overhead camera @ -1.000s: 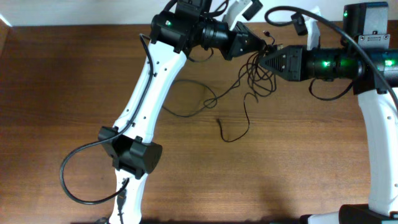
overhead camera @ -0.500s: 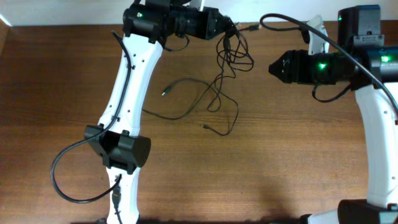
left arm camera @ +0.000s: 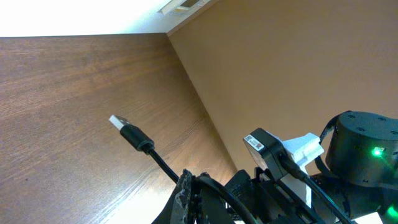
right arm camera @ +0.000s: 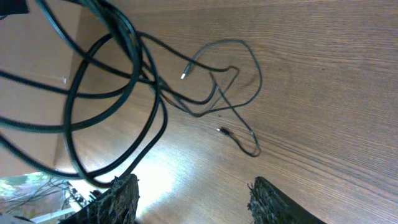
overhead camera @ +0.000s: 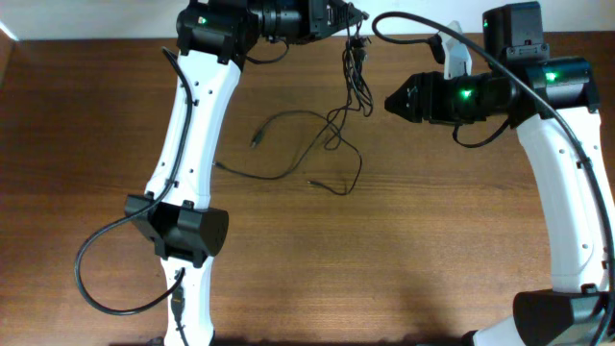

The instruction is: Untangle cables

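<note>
Left hand (overhead camera: 352, 17) is clamped shut on the cables (overhead camera: 338, 123). It has carried its end of the bundle away from the spot where both hands met a moment ago.

Right hand (overhead camera: 392, 101) has let go in that time. Its fingers stand apart with nothing between them, and it hangs to the right of the left hand and a little nearer my side of the desk (overhead camera: 432, 240).

Change noted: what was a tight clump pinched between the two hands is now a drawn-out run. I judge the pull loosened the knot but did not clear it. Several loops still cross just below the left hand, and the right wrist view shows strands overlapping there.

Lie of the cables:
- The long axis runs from the left hand toward the near edge of the desk, leaning to the left as it goes.
- The upper part hangs from the left hand, and the lower part lies spread on the wood.
- The loose ends fan out farthest from the left hand, two of them pointing left.
- A USB plug (left arm camera: 119, 122) sticks out past the left hand's fingers, pointing away from it.
</note>
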You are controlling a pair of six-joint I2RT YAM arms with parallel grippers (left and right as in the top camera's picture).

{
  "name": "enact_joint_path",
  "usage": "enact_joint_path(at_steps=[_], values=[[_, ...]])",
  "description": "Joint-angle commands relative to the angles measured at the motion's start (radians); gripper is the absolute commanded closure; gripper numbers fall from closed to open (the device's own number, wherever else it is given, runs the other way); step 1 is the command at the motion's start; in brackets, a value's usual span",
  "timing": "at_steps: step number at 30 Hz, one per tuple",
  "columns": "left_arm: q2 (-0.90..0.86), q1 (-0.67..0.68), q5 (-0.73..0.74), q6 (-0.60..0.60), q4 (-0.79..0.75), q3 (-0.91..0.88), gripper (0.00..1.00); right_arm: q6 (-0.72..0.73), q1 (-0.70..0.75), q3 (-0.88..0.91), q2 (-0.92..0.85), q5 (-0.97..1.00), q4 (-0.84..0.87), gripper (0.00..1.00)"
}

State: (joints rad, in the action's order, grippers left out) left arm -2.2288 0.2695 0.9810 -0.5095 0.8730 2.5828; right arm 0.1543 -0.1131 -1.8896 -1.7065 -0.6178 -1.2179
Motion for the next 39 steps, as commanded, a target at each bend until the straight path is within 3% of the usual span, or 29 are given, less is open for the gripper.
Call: enact_joint_path(at_steps=[1, 5, 11, 13, 19, 26, 33, 35, 39], values=[[0.026, -0.004, 0.029, -0.022, -0.01, 0.023, 1.0, -0.051, -0.005, -0.016, -0.012, -0.092, 0.003, 0.41], [0.026, -0.004, 0.067, -0.083, -0.064, 0.023, 1.0, -0.095, -0.017, -0.011, -0.064, -0.177, 0.003, 0.41], [0.026, -0.002, 0.235, -0.182, -0.296, 0.023, 1.0, -0.041, -0.017, -0.011, -0.074, -0.201, 0.085, 0.42], [0.026, -0.005, 0.2, -0.175, -0.286, 0.023, 1.0, -0.041, -0.016, -0.016, -0.071, -0.22, 0.12, 0.46], [0.026, -0.009, -0.063, -0.171, -0.14, 0.023, 1.0, -0.037, -0.026, -0.048, -0.031, -0.22, 0.134, 0.46], [0.026, 0.019, -0.14, -0.171, -0.122, 0.023, 1.0, 0.065, -0.094, -0.046, -0.035, -0.157, 0.204, 0.47], [0.026, 0.019, -0.136, -0.171, -0.096, 0.023, 1.0, 0.143, -0.15, -0.044, -0.066, 0.029, 0.226, 0.7], [0.026, 0.018, -0.141, -0.171, -0.093, 0.023, 1.0, 0.143, -0.148, -0.044, -0.066, 0.029, 0.234, 0.95], [0.026, 0.007, -0.192, -0.171, -0.09, 0.023, 1.0, 0.138, -0.148, -0.044, -0.058, 0.029, 0.204, 0.96]])
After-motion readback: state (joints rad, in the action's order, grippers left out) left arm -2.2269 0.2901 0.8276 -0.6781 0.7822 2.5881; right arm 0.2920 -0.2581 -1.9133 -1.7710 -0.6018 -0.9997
